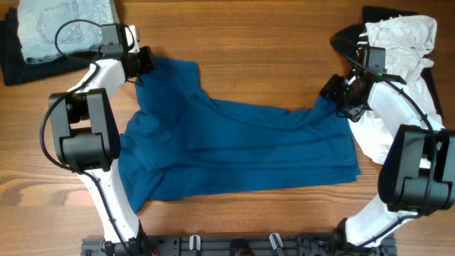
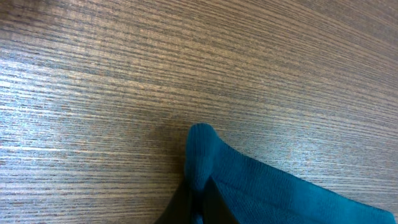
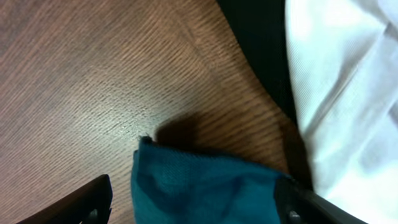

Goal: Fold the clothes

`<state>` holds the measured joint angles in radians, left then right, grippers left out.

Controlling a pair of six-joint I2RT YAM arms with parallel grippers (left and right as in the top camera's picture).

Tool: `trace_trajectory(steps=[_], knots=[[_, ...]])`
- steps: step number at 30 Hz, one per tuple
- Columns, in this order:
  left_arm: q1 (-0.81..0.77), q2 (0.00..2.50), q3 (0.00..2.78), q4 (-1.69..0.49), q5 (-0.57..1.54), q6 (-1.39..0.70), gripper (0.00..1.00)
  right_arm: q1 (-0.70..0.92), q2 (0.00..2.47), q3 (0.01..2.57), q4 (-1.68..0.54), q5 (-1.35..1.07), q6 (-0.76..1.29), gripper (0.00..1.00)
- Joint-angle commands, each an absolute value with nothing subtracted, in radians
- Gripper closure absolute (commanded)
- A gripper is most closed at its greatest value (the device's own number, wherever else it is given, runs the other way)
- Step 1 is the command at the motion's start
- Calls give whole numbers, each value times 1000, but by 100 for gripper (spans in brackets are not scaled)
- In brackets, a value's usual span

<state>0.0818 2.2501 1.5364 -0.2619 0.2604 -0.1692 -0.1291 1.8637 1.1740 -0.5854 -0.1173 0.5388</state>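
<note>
The clothes, a dark blue T-shirt (image 1: 234,142), lie spread and wrinkled across the middle of the wooden table. My left gripper (image 1: 146,60) is shut on the shirt's far left corner. The left wrist view shows the two fingertips (image 2: 180,208) pinched together on a peak of blue cloth (image 2: 280,186). My right gripper (image 1: 340,96) stands over the shirt's far right corner. In the right wrist view that gripper (image 3: 193,205) is open, its jaws wide apart, with a bunched fold of the shirt (image 3: 205,186) lying between them.
Pale denim (image 1: 64,25) lies on a dark garment (image 1: 14,60) at the back left. A white garment (image 1: 398,43) rests on dark cloth (image 1: 377,14) at the back right, close beside my right gripper (image 3: 348,93). A black rail (image 1: 234,245) runs along the front edge.
</note>
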Motion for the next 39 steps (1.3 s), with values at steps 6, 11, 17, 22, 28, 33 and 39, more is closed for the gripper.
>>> trace_trajectory(steps=[6,11,17,22,28,33,39], knots=[[87,2271,1553,-266,272,-165,96,-126,1967,1172,-561,-150,579,21],[87,2271,1553,-260,272,-165,96,-126,1966,1175,-541,-146,585,50],[87,2268,1553,-202,273,-189,96,-126,1966,1227,-543,-127,605,90],[87,2263,1557,-127,273,-268,96,-126,1966,1275,-540,-81,641,96],[87,2263,1697,-67,248,-324,96,-142,1966,1403,-532,-28,706,96],[87,2263,1775,15,235,-379,96,-178,1967,1423,-495,-28,709,96],[87,2263,1775,40,234,-427,96,-180,1967,1423,-452,-28,707,96]])
